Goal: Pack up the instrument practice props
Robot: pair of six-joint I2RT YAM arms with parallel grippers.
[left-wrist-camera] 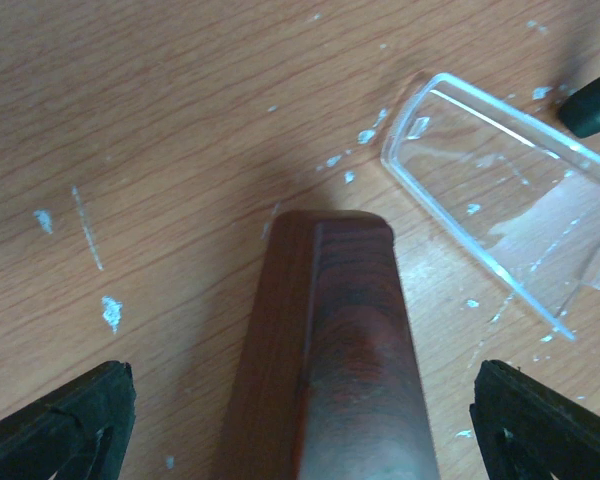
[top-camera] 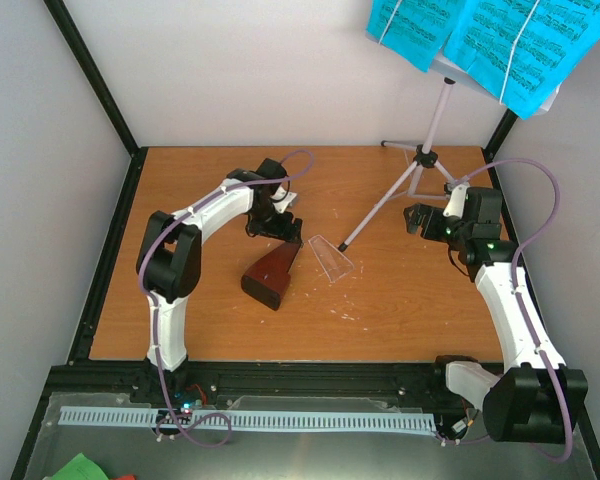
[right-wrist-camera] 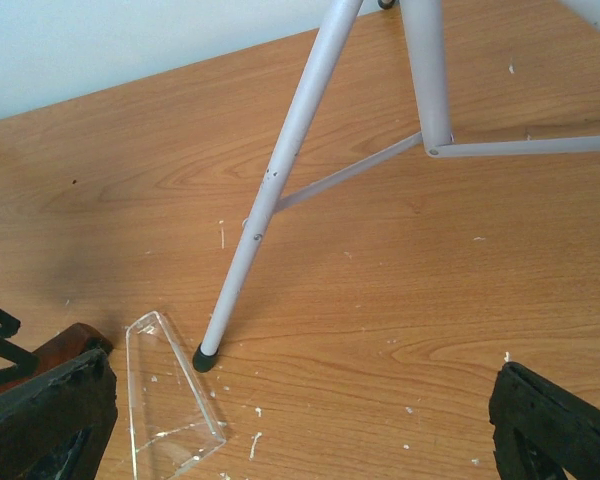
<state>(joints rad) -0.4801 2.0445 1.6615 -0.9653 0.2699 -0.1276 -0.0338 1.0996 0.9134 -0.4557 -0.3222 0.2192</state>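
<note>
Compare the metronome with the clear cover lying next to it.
The metronome is opaque, dark red-brown wood; the cover is see-through plastic. The metronome lies inside the open left hand; the cover lies outside it, by the music stand's black foot. Both taper and lie on the table.

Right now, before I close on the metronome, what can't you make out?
Metronome: left wrist view, near end cut off by bottom edge.
Sheet music: top view, cut by upper edge; notes too small to read.
Stand: right wrist view, upper part beyond the top edge.
Cover: left wrist view, cut by right edge.
</note>
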